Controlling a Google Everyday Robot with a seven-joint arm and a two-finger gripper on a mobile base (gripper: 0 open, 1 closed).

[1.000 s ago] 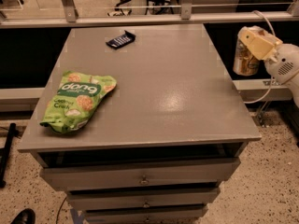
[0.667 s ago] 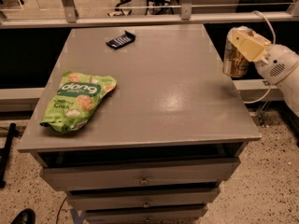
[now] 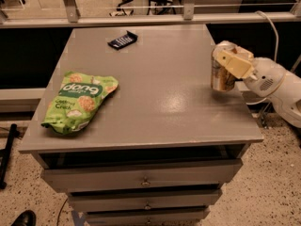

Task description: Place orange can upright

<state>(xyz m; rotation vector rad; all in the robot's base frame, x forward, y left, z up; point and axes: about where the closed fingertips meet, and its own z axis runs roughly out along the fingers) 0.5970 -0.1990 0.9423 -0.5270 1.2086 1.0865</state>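
Note:
The orange can is upright in my gripper, near the right edge of the grey table. It looks orange-gold with a silver top. My cream fingers are closed around its upper part, coming in from the right on the white arm. The can's base is at or just above the table surface; I cannot tell if it touches.
A green snack bag lies flat at the table's left front. A small black object lies at the back centre. Drawers sit below the tabletop. A metal rail runs behind the table.
My gripper has carried the can leftward, from beyond the table's right edge to over the tabletop, and lower.

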